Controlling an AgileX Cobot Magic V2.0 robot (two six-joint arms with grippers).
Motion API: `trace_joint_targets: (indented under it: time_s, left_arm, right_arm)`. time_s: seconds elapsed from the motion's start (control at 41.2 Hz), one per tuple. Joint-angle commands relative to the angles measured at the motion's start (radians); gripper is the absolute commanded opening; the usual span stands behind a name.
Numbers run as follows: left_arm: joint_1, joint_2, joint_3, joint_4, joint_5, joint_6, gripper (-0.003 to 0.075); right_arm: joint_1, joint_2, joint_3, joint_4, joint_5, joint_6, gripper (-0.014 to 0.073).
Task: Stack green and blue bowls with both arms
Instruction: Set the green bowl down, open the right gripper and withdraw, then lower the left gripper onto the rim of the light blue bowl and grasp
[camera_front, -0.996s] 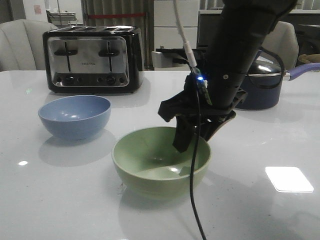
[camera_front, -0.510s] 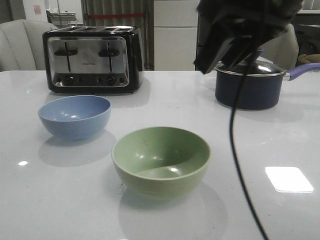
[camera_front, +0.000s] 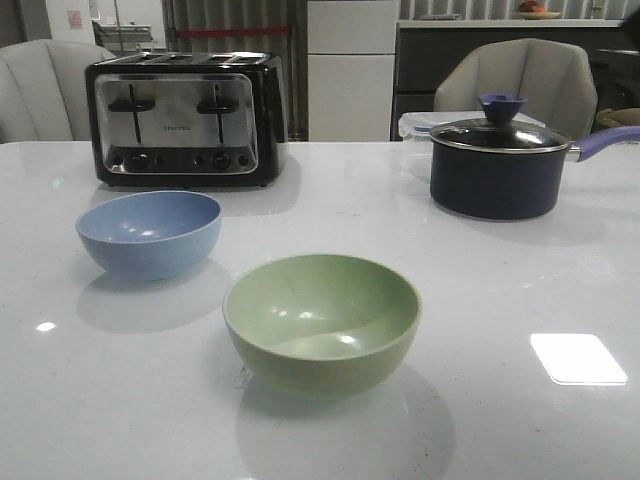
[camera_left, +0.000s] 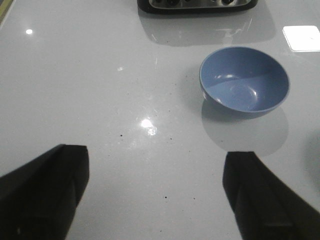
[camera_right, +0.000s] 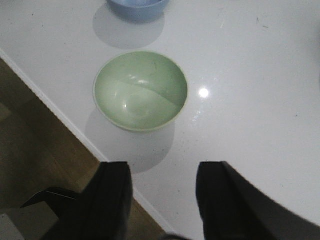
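bowls first: the pale sage green round bowl (camera_front: 321, 320) sat upright near the front of the white glossy table (camera_front: 520, 270), and the dusty blue round bowl (camera_front: 149, 233) stood apart from it, further back on the robot's left, in front of the black and chrome four-slot toaster (camera_front: 186, 118). the two did not touch and neither was inside the other.

a second before, the right arm had been reaching down to the far rim of the green bowl; half a second before, it was already lifted high, and at this moment it was gone from the front view altogether. the green bowl lay where it had been. that reads as a release and retreat, so the stacking itself was not yet done.

from the wrist views, the right gripper (camera_right: 162, 200) hung high above the table edge, its jaws parted and holding nothing, the green bowl (camera_right: 141, 90) beyond them. the left gripper (camera_left: 155, 192) stood wide open and empty, well short of the blue bowl (camera_left: 244, 80). the dark navy lidded saucepan (camera_front: 497, 165) stayed out of it.
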Motion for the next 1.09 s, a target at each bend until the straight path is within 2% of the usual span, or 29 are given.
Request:
trace_joint_targets:
  time_s: [0.0,0.194,0.364,0.753,1.069]
  left_arm:
    - [-0.051,0.057,-0.041,-0.006,-0.076,0.011,0.0601]
    - [-0.123,0.266,-0.142,-0.006,-0.011,0.026,0.0601]
    - [-0.123,0.471,-0.266,-0.018,0.042,0.026,0.0601]
    - [-0.114,0.931,-0.612,-0.050,0.042,0.014,0.0601]
    - [-0.085,1.148,-0.799,-0.121,0.042,-0.008,0.0600]
  right_arm:
    - [0.000,-0.066,0.006,0.007,-0.018,-0.014,0.0425]
    - [0.000,-0.109,0.021,0.007,-0.017,-0.014,0.0425]
    - [0.000,-0.108,0.021,0.007,-0.014,-0.014,0.0425]
    - [0.000,-0.108,0.021,0.007,-0.014,-0.014,0.0425]
    - [0.000,-0.108,0.021,0.007,-0.014,-0.014,0.0425]
